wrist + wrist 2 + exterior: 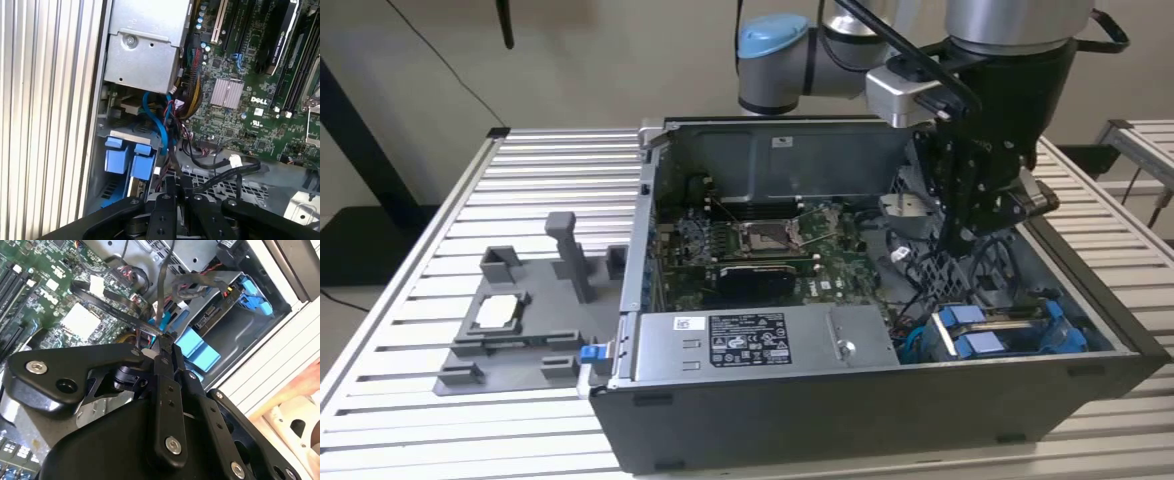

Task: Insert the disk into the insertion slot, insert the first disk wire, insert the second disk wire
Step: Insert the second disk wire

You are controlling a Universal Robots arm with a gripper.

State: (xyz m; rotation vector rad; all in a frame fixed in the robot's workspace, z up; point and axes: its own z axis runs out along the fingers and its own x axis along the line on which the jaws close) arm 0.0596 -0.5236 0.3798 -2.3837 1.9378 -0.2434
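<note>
While the arm reaches down into the open computer case on the slatted counter, the gripper hangs inside the case on the exterior view's right. It is beside the motherboard and over the perforated metal of the case, beside the insertion slot.

Disk: the disk lies in the slot, in the corner of the case toward the exterior view's lower right. It is judged seated, since little more than its blue carrier and the two blue tabs stand out from the bay.

Jaws: in the second wrist view the fingertips are pressed together. They appear to pinch the end of a flat black wire that trails back across the motherboard. Whether this is the first or second disk wire cannot be told.

Relation: the disk lies below the jaws and off toward the exterior view's lower right, near but apart. Its long axis runs roughly across the exterior view, left to right. In both wrist views the blue tabs sit just beyond the jaw tips. The wire end is not yet at the disk.
</note>
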